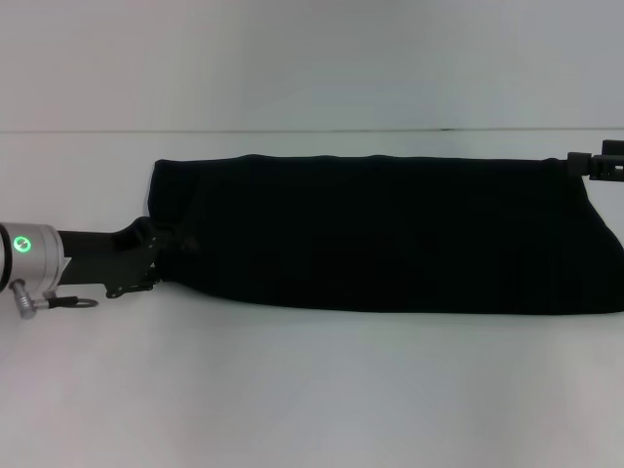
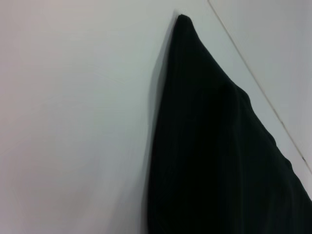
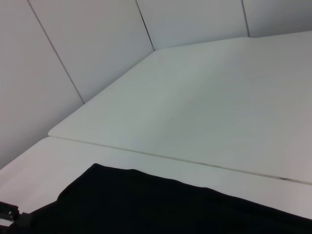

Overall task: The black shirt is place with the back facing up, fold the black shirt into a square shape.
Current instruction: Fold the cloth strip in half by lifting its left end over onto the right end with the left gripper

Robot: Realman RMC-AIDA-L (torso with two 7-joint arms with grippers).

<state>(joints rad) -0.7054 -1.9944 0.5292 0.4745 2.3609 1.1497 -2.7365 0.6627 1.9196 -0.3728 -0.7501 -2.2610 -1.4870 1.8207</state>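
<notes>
The black shirt [image 1: 390,234] lies stretched across the white bench [image 1: 292,390] as a long, wide band, folded lengthwise, plain black side up, running from left of centre right out to the right edge of the head view. Its far edge sits just short of the seam line [image 1: 292,131] that crosses the bench.

The left gripper [image 1: 154,255] comes in low from the left, its arm [image 1: 58,252] showing a green light on the silver cuff, and its black tip sits right at the shirt's near left corner, touching the cloth. Black on black here: whether those fingers are clamped on the fabric or loose, I cannot tell. The left wrist view shows only the shirt narrowing to a point [image 2: 183,19] against the bench, no fingers in sight.

Over on the right, the right gripper [image 1: 597,164] is at the shirt's far right corner, just a small part of it showing at the edge of the head view. Again, grip or no grip cannot be told. In the right wrist view the shirt's edge [image 3: 146,195] lies flat along the bench, with a bit of black hardware [image 3: 9,214] beside it at the corner.
</notes>
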